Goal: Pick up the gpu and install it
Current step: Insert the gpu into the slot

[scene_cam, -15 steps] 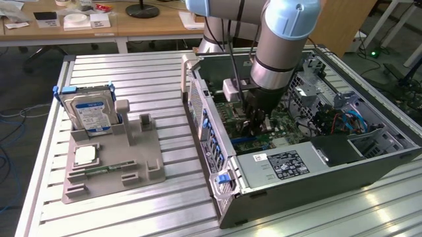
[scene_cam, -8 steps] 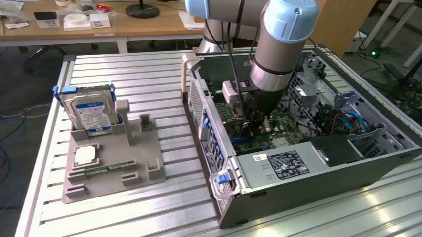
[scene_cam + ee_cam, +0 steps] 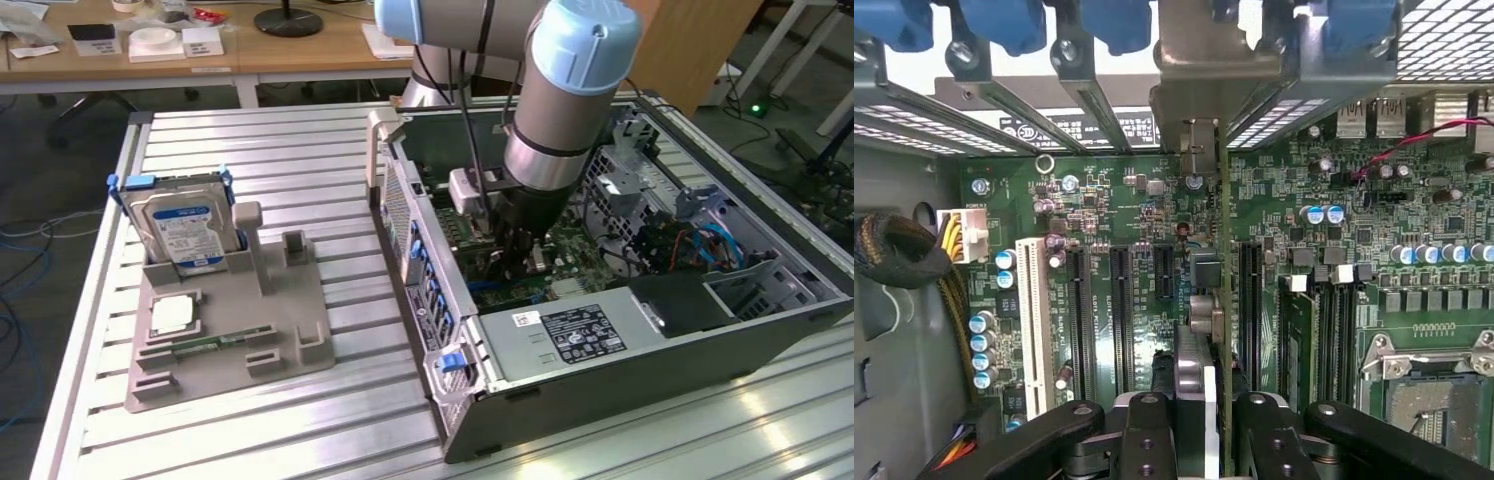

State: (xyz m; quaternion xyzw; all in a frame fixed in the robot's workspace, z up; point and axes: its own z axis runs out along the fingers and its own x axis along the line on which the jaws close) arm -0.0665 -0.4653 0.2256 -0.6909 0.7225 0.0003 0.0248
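A: Looking into the case (image 3: 627, 330), I see grey sheet metal walls and a green board (image 3: 1114, 210) full of small parts, with long black slots (image 3: 1122, 300) and one white slot (image 3: 1034, 320).

B: And the gpu (image 3: 1222, 300)?

A: It is a thin flat card, seen on edge, standing upright over the board. Its silver bracket (image 3: 1199, 75) is at the rear wall of the case, between the blue clips (image 3: 1004, 20).

B: How is the gripper (image 3: 1204, 420)?

A: The black fingers (image 3: 1146, 440) are closed on the upper edge of the gpu, one on each face, with only a narrow gap.

B: What is around?

A: Yellow wires (image 3: 954, 240) in a braided sleeve lie near the white slot. Outside the case, on the ribbed aluminium table (image 3: 267, 150), a grey holder (image 3: 227, 330) keeps a silver drive (image 3: 180, 225) upright, well apart from the arm (image 3: 561, 90).
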